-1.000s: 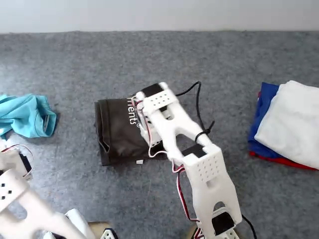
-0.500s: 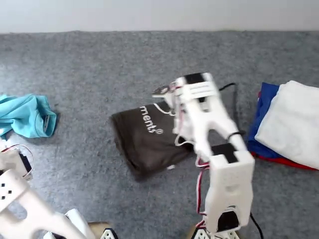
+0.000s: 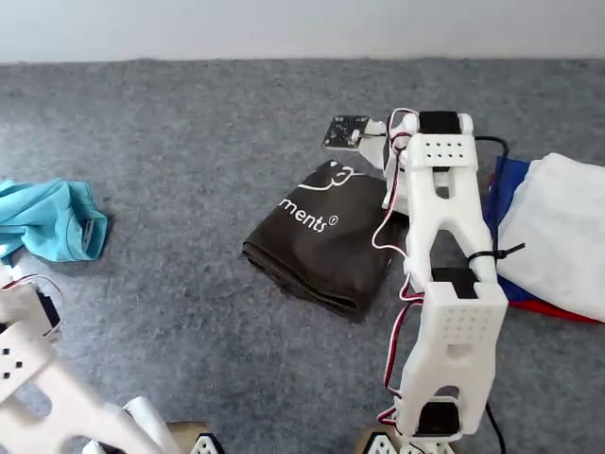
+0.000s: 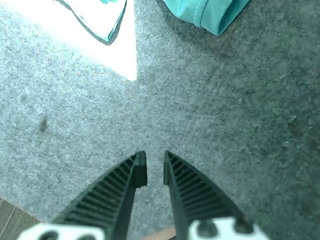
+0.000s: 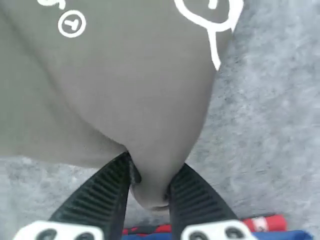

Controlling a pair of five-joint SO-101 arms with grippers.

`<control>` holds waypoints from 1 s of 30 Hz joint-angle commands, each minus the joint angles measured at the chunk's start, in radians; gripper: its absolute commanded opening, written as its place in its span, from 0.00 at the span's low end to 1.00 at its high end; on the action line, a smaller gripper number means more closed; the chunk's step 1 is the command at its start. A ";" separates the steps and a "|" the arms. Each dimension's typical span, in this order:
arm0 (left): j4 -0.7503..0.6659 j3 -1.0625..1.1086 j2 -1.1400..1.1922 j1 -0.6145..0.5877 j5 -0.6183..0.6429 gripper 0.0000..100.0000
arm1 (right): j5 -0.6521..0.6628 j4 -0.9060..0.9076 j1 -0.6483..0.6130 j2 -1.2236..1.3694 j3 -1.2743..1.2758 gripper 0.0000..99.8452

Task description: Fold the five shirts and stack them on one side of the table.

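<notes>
Now in hand: delivery of the folded dark-brown cotton shirt (image 3: 326,236) to the stack (image 3: 544,251).
Right gripper (image 5: 152,174): jaws pinch its bunched edge; the rest lies ahead of them.
Stack: white folded shirt (image 3: 567,222) on top, just beside those jaws.
Left gripper (image 4: 155,167): jaws a narrow gap apart, empty; crumpled teal shirt (image 4: 210,12) ahead.
Next: likely open the right jaws, leaving it on the carpet beside the stack.

High view looks down over the table (image 3: 170,132); wrist views face it from close up — dark brown shirt (image 3: 321,236) shared with the right's.
</notes>
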 commanded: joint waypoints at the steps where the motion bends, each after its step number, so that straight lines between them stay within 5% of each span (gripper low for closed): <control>1: -0.008 -0.005 -0.009 0.002 -0.002 0.07 | -0.184 0.053 -0.035 -0.010 -0.095 0.08; 8: -0.009 -0.004 -0.008 0.002 -0.025 0.07 | -0.589 0.180 -0.018 -0.010 -0.229 0.32; 15: -0.009 -0.004 -0.009 0.002 -0.100 0.07 | -0.812 0.232 -0.008 -0.041 -0.241 0.32; 21: -0.009 -0.004 -0.008 0.002 -0.098 0.07 | -1.249 0.234 -0.079 -0.125 -0.204 0.32; 26: -0.009 -0.005 -0.008 0.000 -0.098 0.07 | -1.323 0.232 -0.159 -0.294 0.021 0.32; 30: -0.009 -0.005 -0.008 0.000 -0.098 0.07 | -1.522 0.228 -0.199 -0.384 0.164 0.32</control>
